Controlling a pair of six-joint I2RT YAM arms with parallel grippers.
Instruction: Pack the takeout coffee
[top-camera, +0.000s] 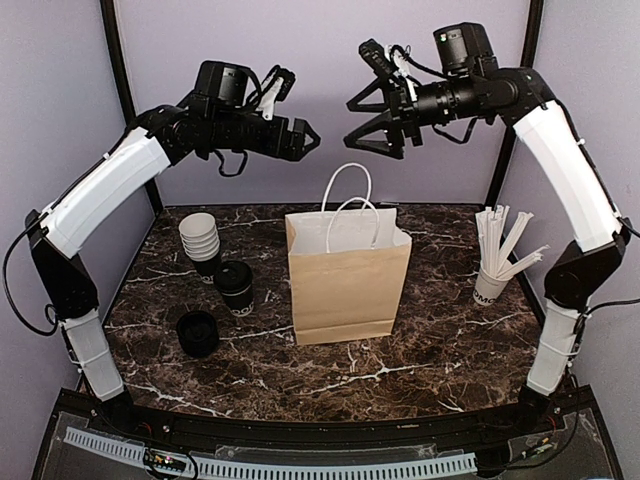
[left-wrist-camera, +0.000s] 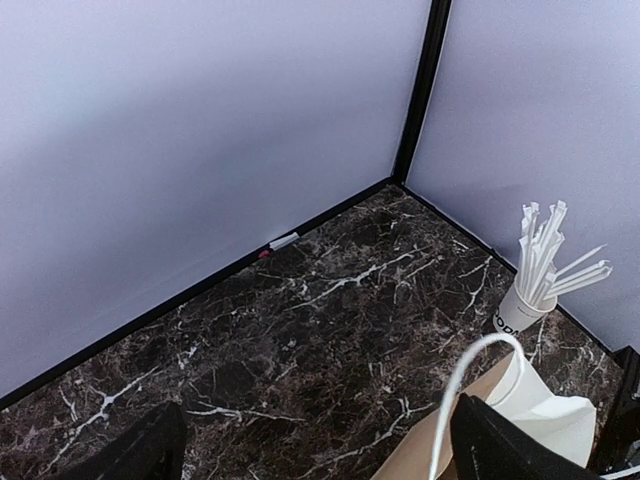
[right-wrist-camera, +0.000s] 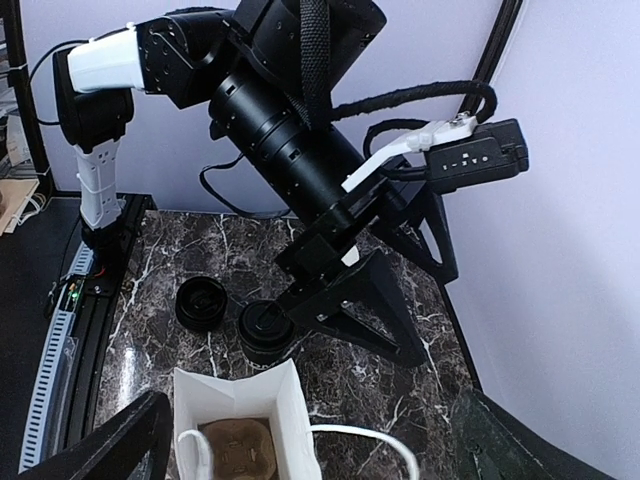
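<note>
The takeout coffee (top-camera: 235, 288), a small black cup with a black lid, stands on the marble table left of the brown paper bag (top-camera: 348, 275). In the right wrist view the coffee (right-wrist-camera: 262, 332) shows partly behind the left arm's finger, and the bag (right-wrist-camera: 290, 405) stands open with a round brown baked item (right-wrist-camera: 235, 452) at its bottom. My left gripper (top-camera: 308, 142) and right gripper (top-camera: 352, 122) hang open, high above the bag, facing each other with nothing in them. The left wrist view shows its fingers (left-wrist-camera: 140, 450) wide apart over bare table beside the bag (left-wrist-camera: 545, 415).
A tilted stack of lidless cups (top-camera: 200, 242) lies behind the coffee. A stack of black lids (top-camera: 198, 333) sits in front of it. A white cup of stirrers (top-camera: 497, 268) stands at the right. Lilac walls close in the back and sides.
</note>
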